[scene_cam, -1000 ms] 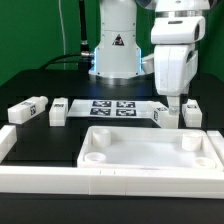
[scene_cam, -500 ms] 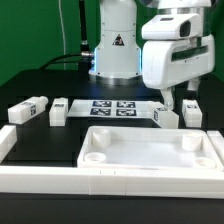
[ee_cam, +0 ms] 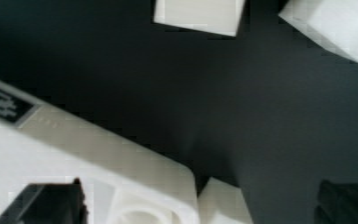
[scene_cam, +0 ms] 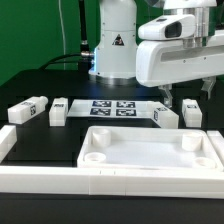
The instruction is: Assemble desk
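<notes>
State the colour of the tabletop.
The tabletop is plain white, seen best in the exterior view.

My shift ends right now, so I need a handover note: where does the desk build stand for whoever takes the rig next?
gripper: open, empty, raised above the two legs at the exterior view's right.
tabletop: flat at the front, rim up, visible sockets empty.
Legs, all loose behind it: leg A and leg B on the exterior view's left of the marker board, leg C and leg D on its right.
Done: nothing fitted.
Left: all four legs.
</notes>
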